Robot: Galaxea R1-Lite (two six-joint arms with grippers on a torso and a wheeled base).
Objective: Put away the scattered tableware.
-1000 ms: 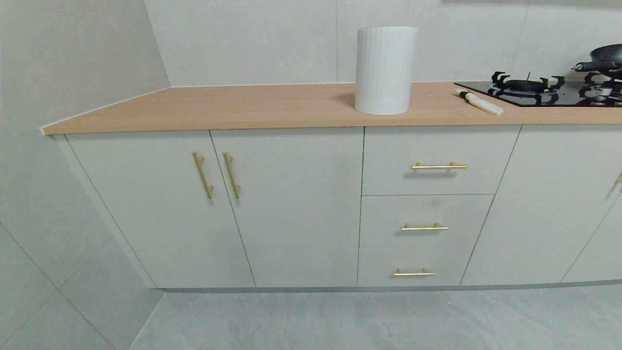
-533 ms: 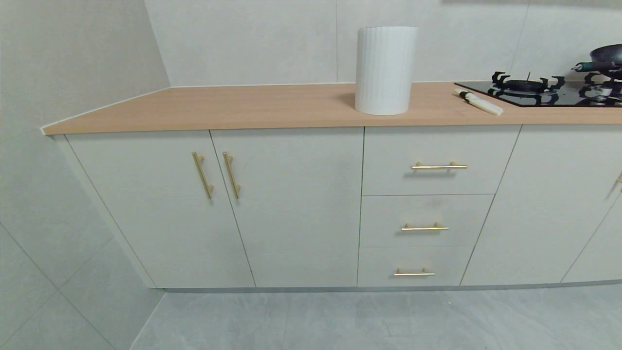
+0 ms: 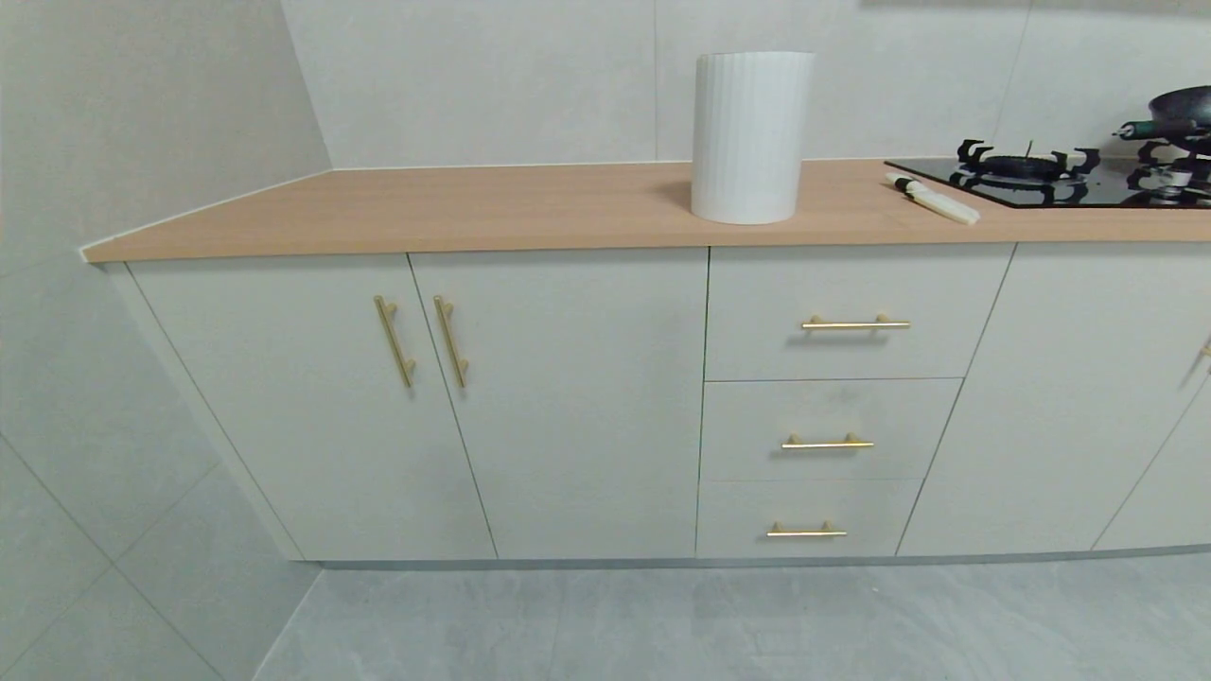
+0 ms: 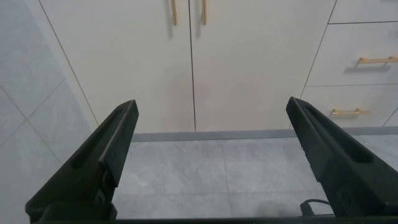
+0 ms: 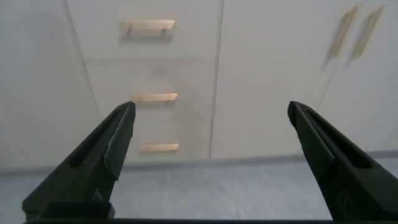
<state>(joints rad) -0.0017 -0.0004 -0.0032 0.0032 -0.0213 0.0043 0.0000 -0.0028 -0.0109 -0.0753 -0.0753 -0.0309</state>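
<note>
Beside the hob [image 3: 1060, 184] on the countertop [image 3: 473, 208] lies a slim cream-white utensil [image 3: 932, 199].

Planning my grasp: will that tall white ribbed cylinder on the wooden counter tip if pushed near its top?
Probably. The tall white ribbed cylinder stands upright and is taller than it is wide, so push low. Its vertical ribs may aid grip around the wall. Whether it is ceramic or plastic I cannot tell, so treat it as breakable.
</note>
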